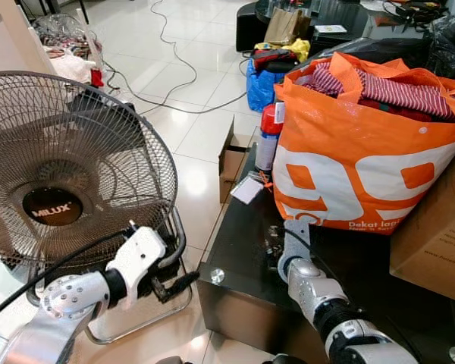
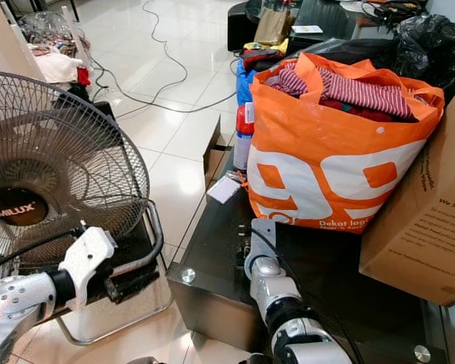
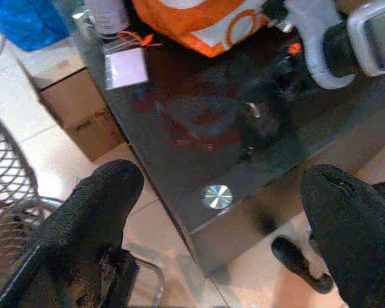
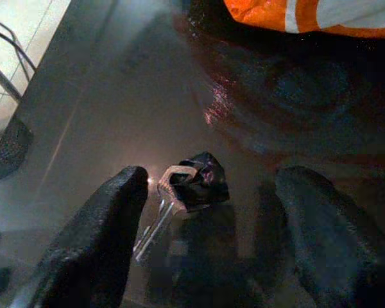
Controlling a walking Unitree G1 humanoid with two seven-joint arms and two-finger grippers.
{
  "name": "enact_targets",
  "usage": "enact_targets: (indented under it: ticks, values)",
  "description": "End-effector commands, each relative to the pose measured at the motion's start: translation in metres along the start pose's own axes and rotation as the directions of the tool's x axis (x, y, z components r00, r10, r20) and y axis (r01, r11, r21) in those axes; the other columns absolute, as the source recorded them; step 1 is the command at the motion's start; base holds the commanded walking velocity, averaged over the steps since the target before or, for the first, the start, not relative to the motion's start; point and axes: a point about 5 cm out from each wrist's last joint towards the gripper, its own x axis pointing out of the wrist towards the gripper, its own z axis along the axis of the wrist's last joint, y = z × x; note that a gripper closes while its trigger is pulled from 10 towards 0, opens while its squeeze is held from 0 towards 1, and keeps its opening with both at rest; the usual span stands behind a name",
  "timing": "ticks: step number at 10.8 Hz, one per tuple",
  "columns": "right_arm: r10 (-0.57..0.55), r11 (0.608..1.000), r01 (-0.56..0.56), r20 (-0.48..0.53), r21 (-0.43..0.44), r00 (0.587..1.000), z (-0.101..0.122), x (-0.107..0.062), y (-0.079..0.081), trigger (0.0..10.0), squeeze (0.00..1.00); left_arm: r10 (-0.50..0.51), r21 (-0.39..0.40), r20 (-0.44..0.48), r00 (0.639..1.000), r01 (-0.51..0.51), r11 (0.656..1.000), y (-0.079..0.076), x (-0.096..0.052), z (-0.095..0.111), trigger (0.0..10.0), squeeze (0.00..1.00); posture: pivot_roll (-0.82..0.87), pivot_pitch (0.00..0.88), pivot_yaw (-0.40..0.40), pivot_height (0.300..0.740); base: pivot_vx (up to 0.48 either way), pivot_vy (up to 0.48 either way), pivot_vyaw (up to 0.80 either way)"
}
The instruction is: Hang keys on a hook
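Down on the dark glass table (image 1: 243,250) lie the keys (image 4: 179,192), between the spread fingers (image 4: 96,244) of the right gripper (image 4: 205,237), which touches nothing. Its arm reaches forward and down over the table. The left gripper (image 3: 224,231), fingers apart and empty, hovers by the fan (image 1: 61,174). Behind, an orange bag (image 1: 356,152) holds striped clothes (image 1: 394,91).

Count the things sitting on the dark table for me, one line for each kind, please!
Orange bag: 1
Cardboard box: 1
Spray can: 1
White card: 1
Bunch of keys, between the right gripper fingers: 1
Total: 5
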Motion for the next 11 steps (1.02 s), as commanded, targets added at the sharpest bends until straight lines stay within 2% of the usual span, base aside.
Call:
enact_targets:
  ticks: [1,2,4,11]
  values:
    - [-0.007,1.0,0.007,0.003,0.022,1.0,0.0019,0.0005,0.0009,0.7,0.0,-0.064,-0.015,-0.012,0.998,0.064,0.998,-0.0071,-0.0021,0.0008,10.0,0.0,-0.01,0.057,0.017,0.74,0.0,0.0,0.0]
    - [-0.008,1.0,0.008,0.002,0.029,1.0,0.0015,0.0007,0.0013,0.8,0.0,-0.096,-0.019,-0.016,0.995,0.096,0.995,-0.0107,-0.0031,0.001,10.0,0.0,-0.01,0.055,0.018,0.74,0.0,0.0,0.0]
    - [-0.008,0.999,0.008,-0.002,0.042,1.0,0.0006,0.0011,0.0022,0.0,0.0,-0.096,-0.023,-0.017,0.995,0.096,0.995,-0.0107,-0.0034,0.0019,10.0,0.0,-0.01,0.052,0.016,0.74,0.0,0.0,0.0]
    - [-0.004,0.997,0.005,-0.008,0.072,1.0,-0.0003,0.0018,0.0029,0.0,0.0,-0.095,-0.031,-0.022,0.995,0.094,0.995,-0.0108,-0.0047,0.004,10.0,0.0,0.0,0.058,0.008,0.74,0.0,0.0,0.0]
